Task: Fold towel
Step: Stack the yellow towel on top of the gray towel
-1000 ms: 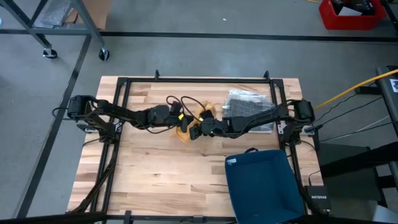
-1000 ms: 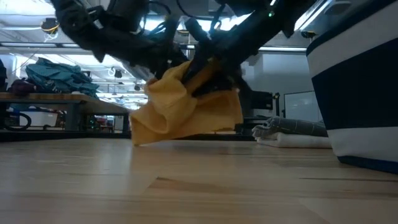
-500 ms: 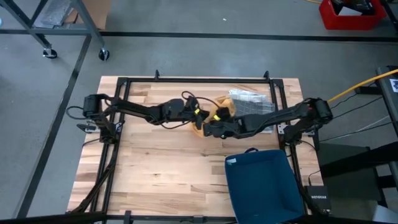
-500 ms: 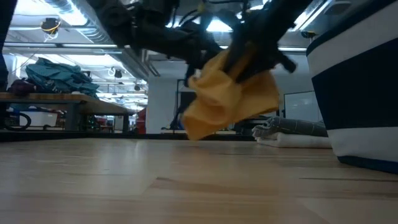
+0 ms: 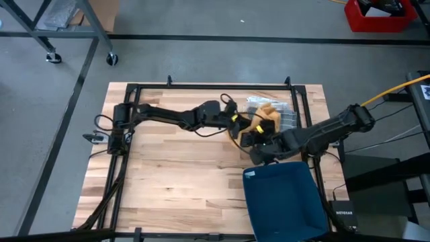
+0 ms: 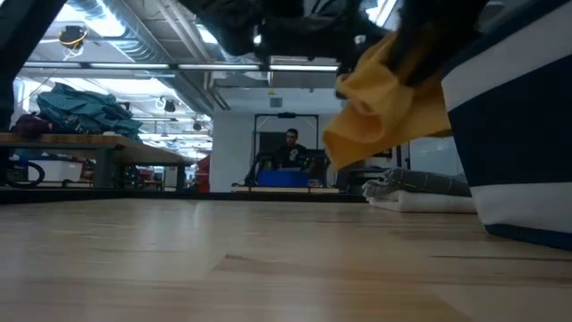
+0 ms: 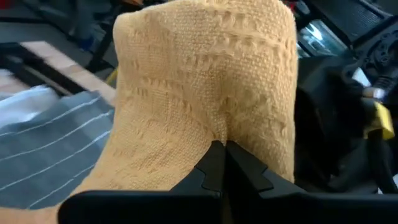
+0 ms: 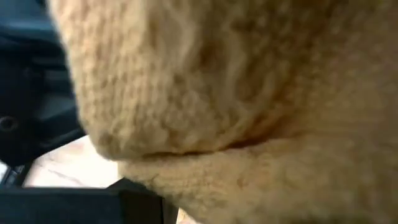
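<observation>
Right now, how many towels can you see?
2. A yellow towel hangs lifted between the two grippers, and a grey striped towel lies folded on the table behind it. Others may be hidden inside the blue bin.

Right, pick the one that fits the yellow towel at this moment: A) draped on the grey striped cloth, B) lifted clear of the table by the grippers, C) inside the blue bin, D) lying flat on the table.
B: in the low view the yellow towel hangs bunched above the table, and the left gripper is pinched shut on it.
</observation>
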{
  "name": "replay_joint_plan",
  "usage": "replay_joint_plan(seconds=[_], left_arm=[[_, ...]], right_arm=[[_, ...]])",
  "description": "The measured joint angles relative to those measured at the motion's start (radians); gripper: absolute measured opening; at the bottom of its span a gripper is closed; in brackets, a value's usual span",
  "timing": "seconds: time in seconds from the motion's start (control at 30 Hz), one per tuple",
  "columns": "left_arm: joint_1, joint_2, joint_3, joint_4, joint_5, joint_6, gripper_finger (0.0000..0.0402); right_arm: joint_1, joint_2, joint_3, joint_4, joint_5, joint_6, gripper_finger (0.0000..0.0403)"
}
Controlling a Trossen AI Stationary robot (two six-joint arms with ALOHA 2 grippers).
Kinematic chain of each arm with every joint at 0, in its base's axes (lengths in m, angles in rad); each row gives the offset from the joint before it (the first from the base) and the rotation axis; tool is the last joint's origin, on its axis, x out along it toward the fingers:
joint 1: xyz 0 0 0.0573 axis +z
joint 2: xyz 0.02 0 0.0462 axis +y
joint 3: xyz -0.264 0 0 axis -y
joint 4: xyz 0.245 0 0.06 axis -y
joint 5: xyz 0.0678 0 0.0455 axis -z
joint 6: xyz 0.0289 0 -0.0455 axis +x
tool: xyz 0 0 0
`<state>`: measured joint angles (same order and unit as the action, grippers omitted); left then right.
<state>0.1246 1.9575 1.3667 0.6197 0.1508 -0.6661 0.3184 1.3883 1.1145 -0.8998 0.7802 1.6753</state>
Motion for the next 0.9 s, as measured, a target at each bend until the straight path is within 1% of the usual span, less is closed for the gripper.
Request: replay_joint_plan(seconds=[0.1, 0.17, 0.3, 0.43, 0.53, 0.63, 0.8, 0.9], left_arm=[[-0.009, 0.042, 0.092, -0.053, 0.019, 0.02, 0.0003], [-0.016, 0.073, 0.144, -0.074, 0.028, 0.037, 0.0003], [-0.022, 0.14, 0.22, -0.087, 0.033, 0.04, 0.0003], [-0.019, 0.205, 0.281, -0.086, 0.033, 0.015, 0.0003], [-0.006, 0.248, 0.325, -0.087, 0.034, 0.012, 0.0003], [0.007, 0.275, 0.354, -0.083, 0.033, 0.021, 0.0003], [0.023, 0.313, 0.378, -0.089, 0.029, 0.073, 0.0003], [0.036, 0.332, 0.381, -0.091, 0.015, 0.094, 0.0003]], right_arm=[[0.054, -0.008, 0.0, -0.081, 0.034, 0.135, 0.0165], [0.085, -0.008, 0.0, -0.142, 0.039, 0.221, 0.0165], [0.131, -0.007, 0.0, -0.266, 0.028, 0.353, 0.0165], [0.141, -0.006, -0.001, -0.395, -0.006, 0.436, 0.0157], [0.14, -0.006, -0.013, -0.467, -0.022, 0.46, 0.0132], [0.14, -0.006, -0.06, -0.478, 0.014, 0.517, 0.0096], [0.137, -0.006, -0.163, -0.397, 0.058, 0.569, 0.0037], [0.113, -0.006, -0.228, -0.313, 0.059, 0.572, 0.0013]])
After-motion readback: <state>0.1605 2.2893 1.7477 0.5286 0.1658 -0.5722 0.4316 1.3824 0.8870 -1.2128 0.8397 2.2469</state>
